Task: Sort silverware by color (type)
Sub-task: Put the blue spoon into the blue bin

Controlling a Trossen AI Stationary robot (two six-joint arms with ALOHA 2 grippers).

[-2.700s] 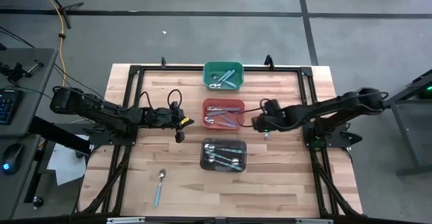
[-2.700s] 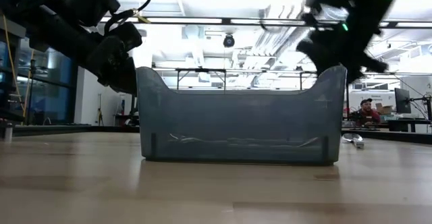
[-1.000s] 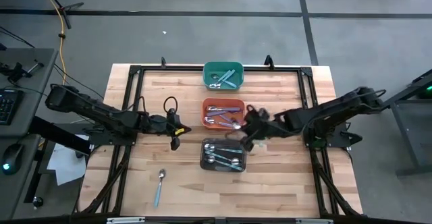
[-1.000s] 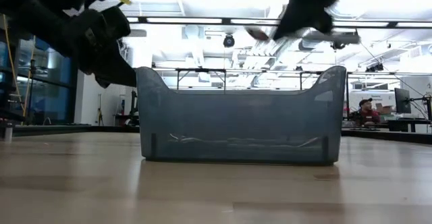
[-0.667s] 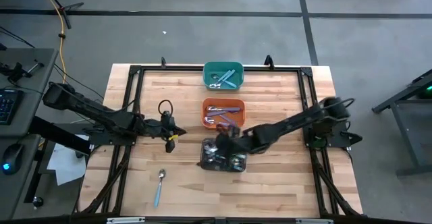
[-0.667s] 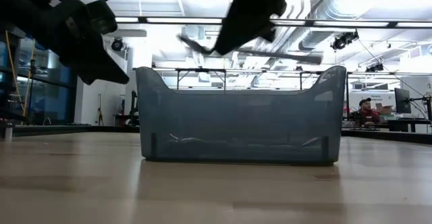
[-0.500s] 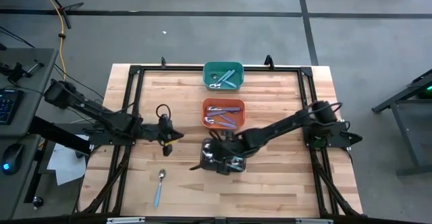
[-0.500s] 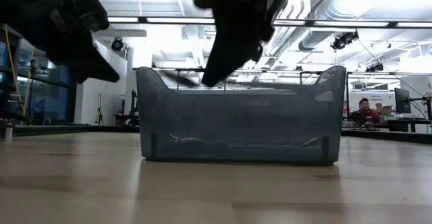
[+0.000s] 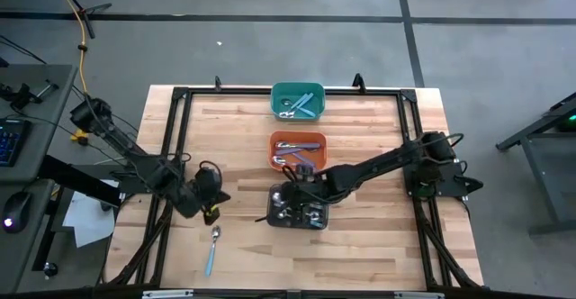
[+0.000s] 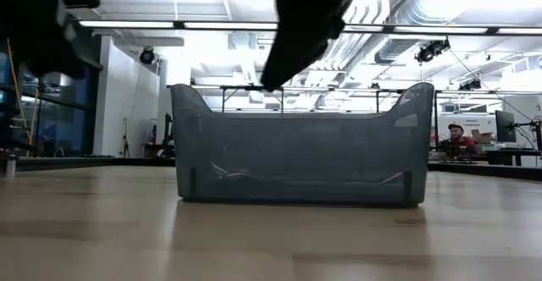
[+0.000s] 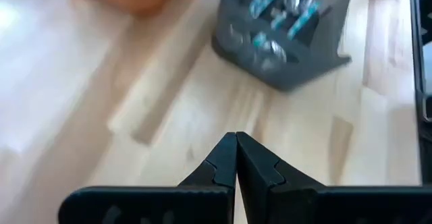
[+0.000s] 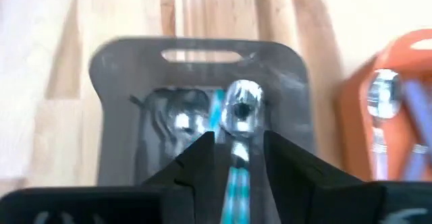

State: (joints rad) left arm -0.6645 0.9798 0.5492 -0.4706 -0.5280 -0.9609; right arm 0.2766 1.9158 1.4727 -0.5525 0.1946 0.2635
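Three bins stand in a row down the middle of the table: green, red-orange and black, each with spoons inside. My right gripper hangs over the black bin, open. A teal-handled spoon shows between its fingers, apart from both, over the other spoons in the bin. One spoon with a light blue handle lies flat on the table near the front left. My left gripper is shut with nothing in it, just beyond that spoon and above the wood.
A black frame runs round the table's edges. The black bin fills the middle of the low view, with my right arm dark above it. Bare wood lies along the near edge and at the far left and right.
My right gripper has swung from beside the red-orange bin toward the near edge, carrying a spoon, and now hangs over the black bin. My left gripper has gone toward the table's near left, closer to the spoon lying on the wood, and has rolled.
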